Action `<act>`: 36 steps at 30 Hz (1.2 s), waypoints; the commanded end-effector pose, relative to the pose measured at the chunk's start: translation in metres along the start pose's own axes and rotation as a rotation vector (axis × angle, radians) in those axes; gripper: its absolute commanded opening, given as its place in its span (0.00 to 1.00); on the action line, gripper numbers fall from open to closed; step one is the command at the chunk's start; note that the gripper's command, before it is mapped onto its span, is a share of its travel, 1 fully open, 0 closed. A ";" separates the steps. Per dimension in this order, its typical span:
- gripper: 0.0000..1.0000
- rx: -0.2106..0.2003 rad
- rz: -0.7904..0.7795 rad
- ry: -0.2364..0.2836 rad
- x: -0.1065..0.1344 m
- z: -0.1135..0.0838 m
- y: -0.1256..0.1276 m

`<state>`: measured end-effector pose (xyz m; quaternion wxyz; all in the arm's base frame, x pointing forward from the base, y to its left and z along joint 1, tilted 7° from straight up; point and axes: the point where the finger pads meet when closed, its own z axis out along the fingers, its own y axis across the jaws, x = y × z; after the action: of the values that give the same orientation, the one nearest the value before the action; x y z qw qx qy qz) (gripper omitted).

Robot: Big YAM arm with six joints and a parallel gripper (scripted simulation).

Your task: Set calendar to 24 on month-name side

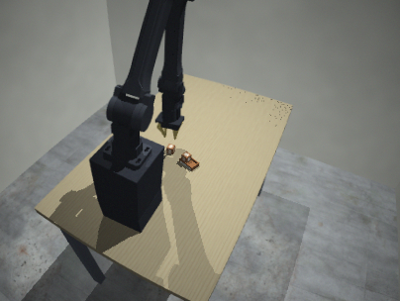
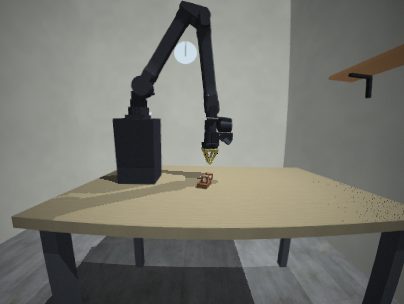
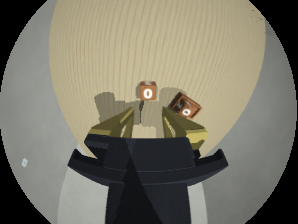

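A black robot arm's gripper (image 1: 168, 135) (image 2: 210, 159) (image 3: 147, 110) hangs above the worktop (image 1: 233, 129) (image 2: 280, 200) (image 3: 165, 45), its yellow fingers partly apart with nothing between them, as a desk calendar awaits the number 24. The loose cube (image 1: 170, 149) (image 3: 148, 91) sits on the wood close to the pedestal (image 1: 126, 193) (image 2: 138, 150), well in from the worktop's edges and far from the speckled corner. Just beside it stands the tray (image 1: 192, 164) (image 2: 203, 186) (image 3: 192, 103), also away from every edge, with the second cube (image 1: 186, 156) (image 2: 204, 179) (image 3: 185, 112) at one end. Each cube shows a 0 to the wrist view; whether the month's name faces either one cannot be told. The cubes look light, stiff and perhaps a little slick, best taken squarely by two opposite side faces, low enough not to tip. Both probably need turning to bring up 2 and 4. The tray, seemingly rigid but light, could skid if a finger catches its wall, so a straight descent would serve best
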<state>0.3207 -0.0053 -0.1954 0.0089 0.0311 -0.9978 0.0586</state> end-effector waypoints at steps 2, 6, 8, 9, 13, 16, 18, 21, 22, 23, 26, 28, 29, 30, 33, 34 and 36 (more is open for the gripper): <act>0.44 0.002 -0.008 -0.031 -0.015 0.006 -0.003; 0.44 0.002 -0.008 -0.030 -0.014 0.012 -0.003; 0.44 0.002 -0.011 -0.030 -0.014 0.015 -0.002; 0.44 0.002 -0.009 -0.029 -0.014 0.017 -0.002; 0.44 0.002 -0.005 -0.028 -0.013 0.022 -0.004; 0.44 0.003 -0.014 -0.053 -0.021 0.017 -0.001; 0.44 0.002 -0.012 -0.028 -0.013 0.028 -0.001; 0.44 0.002 -0.007 -0.027 -0.012 0.032 -0.003; 0.44 0.002 -0.007 -0.027 -0.012 0.033 -0.003; 0.44 0.002 -0.007 -0.027 -0.012 0.034 -0.003; 0.44 0.002 -0.008 -0.045 -0.018 0.031 -0.003; 0.44 0.002 -0.008 -0.026 -0.012 0.039 -0.003; 0.44 0.002 -0.008 -0.026 -0.012 0.040 -0.003; 0.44 0.002 -0.008 -0.026 -0.012 0.040 -0.003; 0.44 0.003 -0.007 -0.059 -0.022 0.029 -0.003; 0.44 0.003 -0.008 -0.050 -0.019 0.032 -0.003; 0.44 0.002 -0.009 -0.032 -0.012 0.038 -0.003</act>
<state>0.3224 -0.0095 -0.2342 0.0061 0.0316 -0.9978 0.0585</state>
